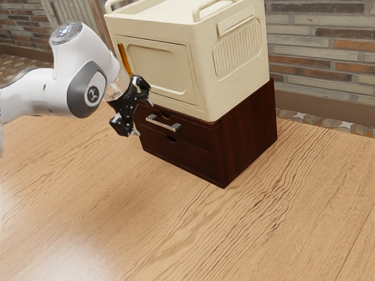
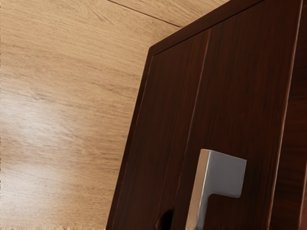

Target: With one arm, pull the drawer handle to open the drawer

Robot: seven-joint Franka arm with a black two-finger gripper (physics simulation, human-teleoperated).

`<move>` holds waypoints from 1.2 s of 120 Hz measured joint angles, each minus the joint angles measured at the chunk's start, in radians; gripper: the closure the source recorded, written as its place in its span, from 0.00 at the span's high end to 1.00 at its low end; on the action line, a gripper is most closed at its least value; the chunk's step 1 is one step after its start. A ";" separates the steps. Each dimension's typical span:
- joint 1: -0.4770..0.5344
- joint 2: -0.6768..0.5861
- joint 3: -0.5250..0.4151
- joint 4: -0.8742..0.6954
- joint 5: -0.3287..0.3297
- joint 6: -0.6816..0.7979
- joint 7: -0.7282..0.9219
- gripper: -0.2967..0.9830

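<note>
Nearest lay a table [image 1: 117,222] of pale, streaky-grained wood. Beyond it, toward the exterior view's left, the black gripper [image 1: 144,119] held nothing, its jaws standing well apart. Near it, to the exterior view's right, the squared metal handle [image 1: 164,122] crossed the upper drawer front [image 1: 196,136] of a dark reddish wood cabinet [image 1: 246,134]. A cream box [image 1: 176,70] with rounded rails and a ribbed side panel sat on top; farthest rose a stone-strip wall [image 1: 322,47].
</note>
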 joint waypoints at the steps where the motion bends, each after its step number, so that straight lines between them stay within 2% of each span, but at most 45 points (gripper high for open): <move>1: -0.001 0.000 0.000 -0.001 0.000 0.001 -0.001 0.75; 104: -0.009 0.041 -0.013 -0.033 -0.003 0.017 -0.059 0.75; 144: -0.008 0.036 -0.013 -0.036 -0.005 0.017 -0.067 0.71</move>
